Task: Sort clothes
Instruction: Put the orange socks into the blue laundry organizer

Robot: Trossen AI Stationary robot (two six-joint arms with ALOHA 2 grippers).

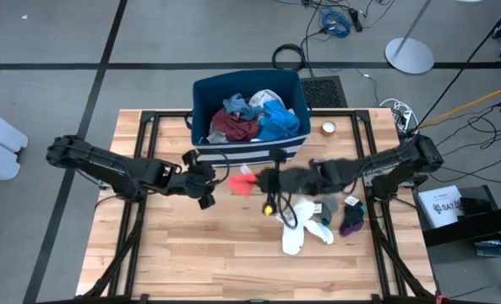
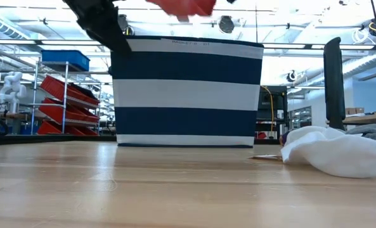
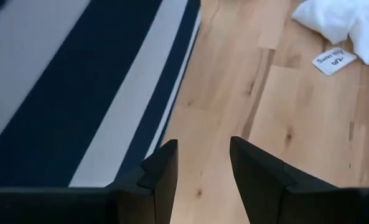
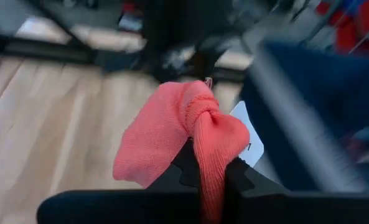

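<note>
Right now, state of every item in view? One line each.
left tool: open, empty, beside the bin's front wall.
right tool: shut on the red cloth, lifted off the table.
red cloth: bunched, pinched in the right tool, hanging in front of the bin.
striped bin: upright, holding maroon, blue and white clothes.
white socks: loose on the table.
dark sock: lying on the table near its right edge.

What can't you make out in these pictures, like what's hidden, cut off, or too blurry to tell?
- Right gripper, shut on the red cloth: blurred by motion in the high view.
- Low view: the red cloth is cut off by the top edge.
- Striped bin: its clothes are hidden by its wall in the low view.
- Small tag on the table: print too small to read.
- Left gripper, open: its wrist view shows nothing between the fingers.
</note>
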